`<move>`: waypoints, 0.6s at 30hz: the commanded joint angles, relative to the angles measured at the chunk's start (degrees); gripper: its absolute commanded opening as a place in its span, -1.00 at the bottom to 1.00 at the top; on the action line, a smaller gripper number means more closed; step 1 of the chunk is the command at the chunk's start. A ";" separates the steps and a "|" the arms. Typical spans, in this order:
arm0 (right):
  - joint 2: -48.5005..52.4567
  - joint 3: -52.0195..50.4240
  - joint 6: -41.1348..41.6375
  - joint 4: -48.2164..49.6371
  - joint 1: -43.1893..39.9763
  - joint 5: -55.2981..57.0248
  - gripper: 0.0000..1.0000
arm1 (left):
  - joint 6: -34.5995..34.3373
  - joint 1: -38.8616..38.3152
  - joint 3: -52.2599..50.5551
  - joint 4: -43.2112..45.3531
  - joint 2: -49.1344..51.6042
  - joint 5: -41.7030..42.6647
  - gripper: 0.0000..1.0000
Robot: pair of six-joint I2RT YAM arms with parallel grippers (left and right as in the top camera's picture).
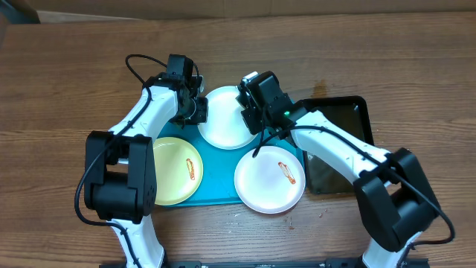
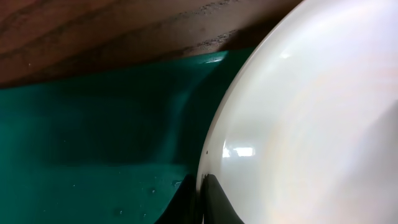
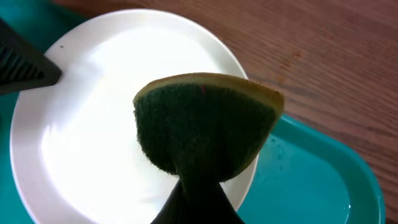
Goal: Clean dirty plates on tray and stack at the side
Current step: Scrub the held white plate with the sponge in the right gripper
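- Left gripper [image 1: 198,112] seems pinched on the far white plate [image 1: 223,128]'s nine-o'clock rim; scrubbing could wrench it free.
- Right gripper [image 1: 254,119], clamping the sponge [image 3: 205,124], may tip it.

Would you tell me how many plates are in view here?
3. A white plate sits at the tray's far middle, a yellow-green plate at its near left, a second white plate at its near right. None seems hidden.

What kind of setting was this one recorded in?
Probably a lab or test bench staged for dishwashing practice, not a real kitchen: a bare wooden table, sauce-smeared plates on a turquoise tray, and a scouring sponge held in the right arm's fingers.
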 commanded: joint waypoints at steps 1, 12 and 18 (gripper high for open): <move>0.24 1.03 -0.48 2.45 -0.11 0.98 -0.93 | 2.10 -0.15 -0.50 -0.37 0.96 -2.34 -0.92; 5.73 1.03 1.18 4.13 -0.13 1.01 -0.56 | 1.64 -0.15 -0.50 -0.42 0.96 -2.34 -0.92; 6.40 1.03 1.62 5.20 -0.13 1.25 -0.07 | 1.64 -0.15 -0.50 -0.39 0.96 -2.32 -0.92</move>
